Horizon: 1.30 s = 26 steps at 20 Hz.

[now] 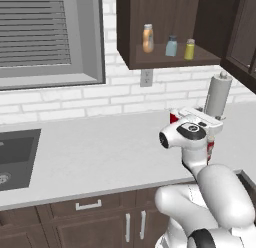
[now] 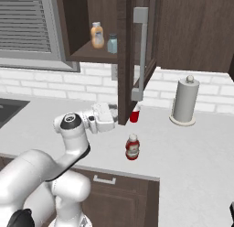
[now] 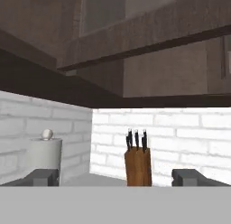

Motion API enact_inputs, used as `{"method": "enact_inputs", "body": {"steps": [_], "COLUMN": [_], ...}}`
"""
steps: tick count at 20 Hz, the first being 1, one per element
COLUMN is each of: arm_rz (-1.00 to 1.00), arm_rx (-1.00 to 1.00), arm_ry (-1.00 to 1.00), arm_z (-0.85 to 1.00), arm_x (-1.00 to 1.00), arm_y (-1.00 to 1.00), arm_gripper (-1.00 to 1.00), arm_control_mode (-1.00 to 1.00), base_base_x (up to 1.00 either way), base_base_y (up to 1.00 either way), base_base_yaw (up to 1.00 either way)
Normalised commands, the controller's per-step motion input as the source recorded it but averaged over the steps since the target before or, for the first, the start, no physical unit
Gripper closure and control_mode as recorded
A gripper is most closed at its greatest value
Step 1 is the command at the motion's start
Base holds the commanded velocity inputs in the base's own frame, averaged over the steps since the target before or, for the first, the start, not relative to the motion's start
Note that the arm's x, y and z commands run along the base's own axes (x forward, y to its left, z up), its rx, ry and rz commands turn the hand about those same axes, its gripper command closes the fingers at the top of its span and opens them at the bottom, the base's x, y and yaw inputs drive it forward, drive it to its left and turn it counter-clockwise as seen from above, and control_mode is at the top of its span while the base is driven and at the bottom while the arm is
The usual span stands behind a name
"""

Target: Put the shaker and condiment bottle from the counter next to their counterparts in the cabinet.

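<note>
Shaker (image 1: 189, 49) shelved in cabinet (image 1: 150, 22), 1 item left.
You're holding the tool (image 3: 115, 178) wide open, empty; next you're reaching down for the condiment bottle (image 2: 132, 147) on the table (image 2: 196, 153).

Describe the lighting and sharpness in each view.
Left base view: flat, even light, soft shading under the cabinet; the shelf bottles look slightly blurred. Right base view: the open cabinet door is dark, with a faint shadow by the red bottle. Hand view: dark cabinet underside above, bright brick wall below, coarse rendering.
</note>
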Motion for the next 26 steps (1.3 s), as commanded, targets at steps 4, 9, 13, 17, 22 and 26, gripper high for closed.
{"method": "enact_inputs", "body": {"steps": [4,9,13,17,22,26], "arm_rz": [-0.26,-0.03,-0.03,-0.08,0.0,0.0], "arm_rx": [0.0,0.14,0.41,0.22,0.0,0.0], "arm_ry": [-0.1,0.0,0.0,0.01,0.01,0.0], "arm_z": [-0.45,-0.07,-0.23,-0.24,-0.22,-0.84], "arm_x": [-0.36,0.0,0.0,0.0,-0.01,-0.01], "arm_y": [-0.21,-0.02,-0.18,-0.15,0.0,0.0], "arm_gripper": [-1.0,-1.0,-1.0,-1.0,-1.0,-1.0], "arm_control_mode": [-1.0,-1.0,-1.0,-1.0,-1.0,-1.0], "base_base_x": [0.0,0.0,0.0,0.0,0.0,0.0], "base_base_y": [0.0,0.0,0.0,0.0,0.0,0.0], "base_base_yaw": [0.0,0.0,0.0,0.0,0.0,0.0]}}
